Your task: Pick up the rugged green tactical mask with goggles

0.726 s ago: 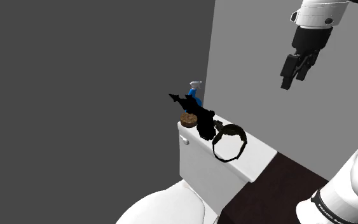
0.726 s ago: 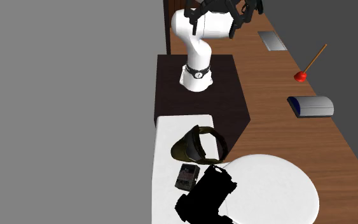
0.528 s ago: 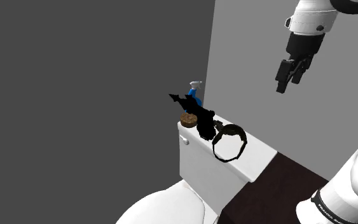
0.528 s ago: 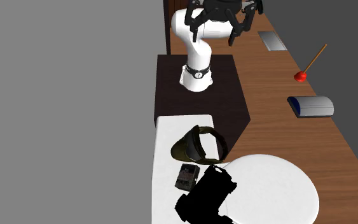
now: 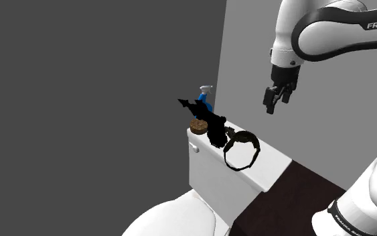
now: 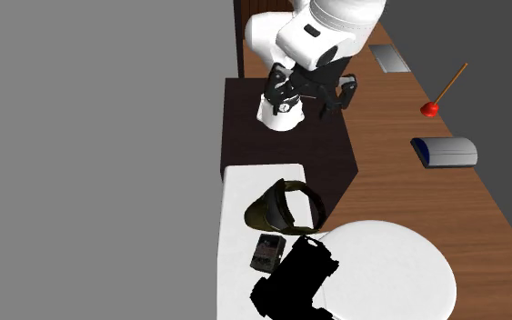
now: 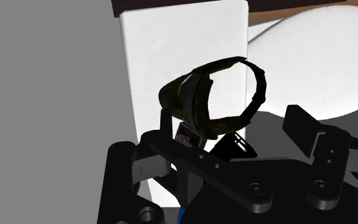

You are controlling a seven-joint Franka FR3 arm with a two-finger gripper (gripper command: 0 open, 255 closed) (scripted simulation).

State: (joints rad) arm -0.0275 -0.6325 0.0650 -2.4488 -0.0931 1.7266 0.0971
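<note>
Olive-green mask [image 5: 240, 149] lies free on the white toilet tank lid [image 5: 274, 167], well below the gripper [image 5: 272, 104] and toward the shoulder view's left of it. The gripper hangs in the air with its two black fingers spread apart and nothing between them. In the second exterior view the gripper [image 6: 310, 102] shows against the dark stand [image 6: 245, 109], close to the arm's white base. In the wrist view the mask [image 7: 193, 102] lies ahead of the gripper [image 7: 234, 127], its dark strap arching in a loop over the tank lid [image 7: 171, 44].

On the lid the mask [image 6: 281, 207] sits at the end nearest the stand. Just beyond it lies a small dark box-like item [image 6: 267, 252], then a pure black shape [image 6: 295, 277]. A blue spray bottle [image 5: 205, 100] stands at the lid's far end, with a brown round thing [image 5: 197, 125] beside it. The white toilet seat [image 6: 390, 268] lies next to the tank. On the wooden floor [image 6: 481, 209], well apart, lie a red plunger [image 6: 431, 109] and a grey-blue object [image 6: 445, 152].
</note>
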